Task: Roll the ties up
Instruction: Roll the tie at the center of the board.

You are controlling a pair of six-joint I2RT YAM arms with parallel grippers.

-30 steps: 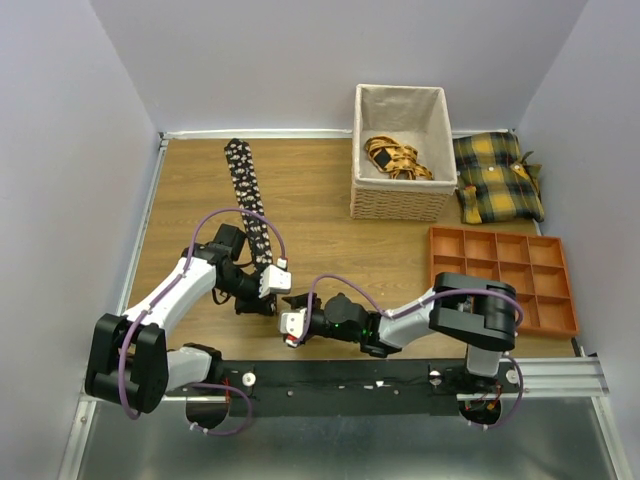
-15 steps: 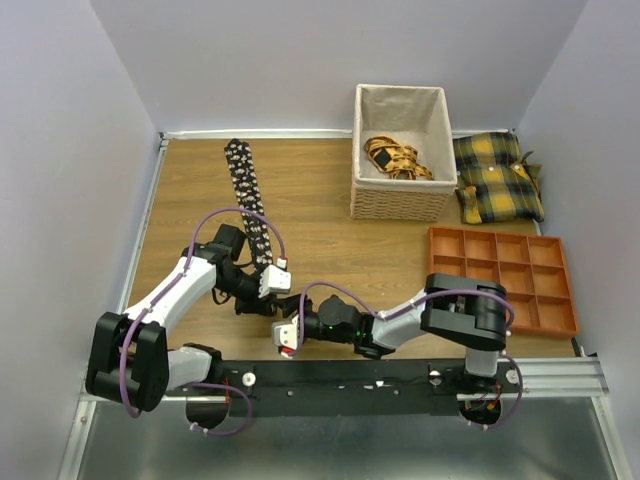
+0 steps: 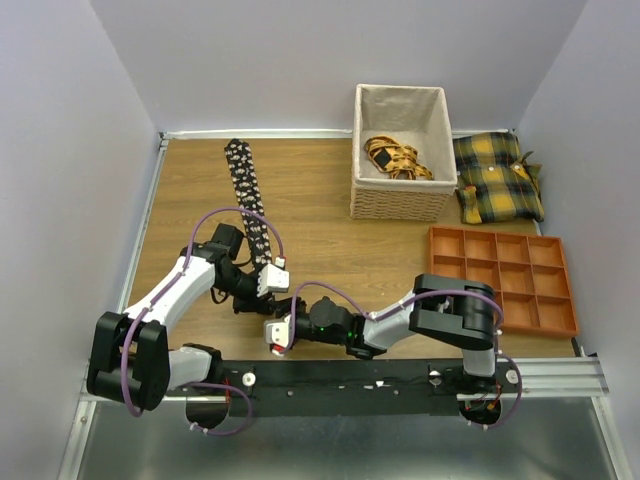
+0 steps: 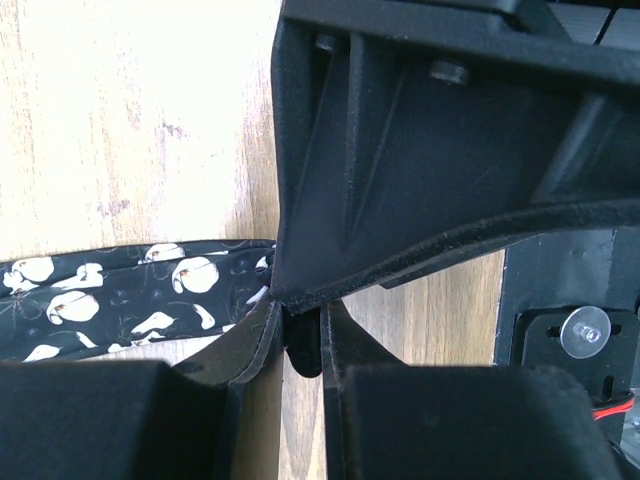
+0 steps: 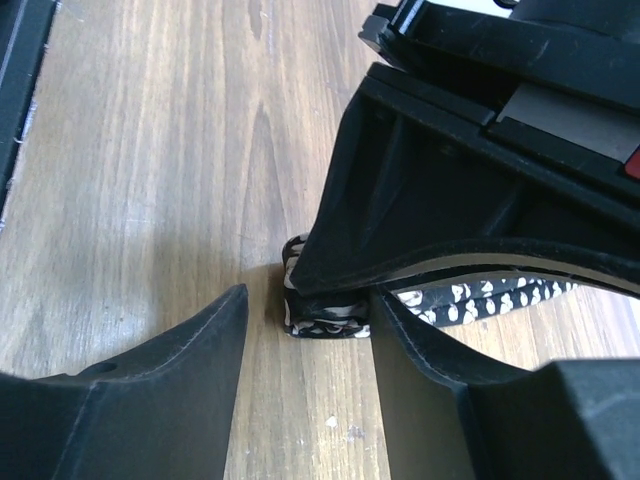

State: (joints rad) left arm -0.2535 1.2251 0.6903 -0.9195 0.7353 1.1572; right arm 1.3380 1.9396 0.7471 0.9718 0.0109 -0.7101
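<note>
Two jaws of the left gripper (image 4: 295, 330) pinched the near end of the long black flower-dotted fabric tie (image 3: 243, 185); we saw the right gripper (image 5: 310, 312) spread astride it.

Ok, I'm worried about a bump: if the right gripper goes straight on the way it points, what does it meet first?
Most likely the rolled end of the tie, just ahead between the open fingers of the right gripper, with the left gripper pinching it. Depth is unclear.
</note>
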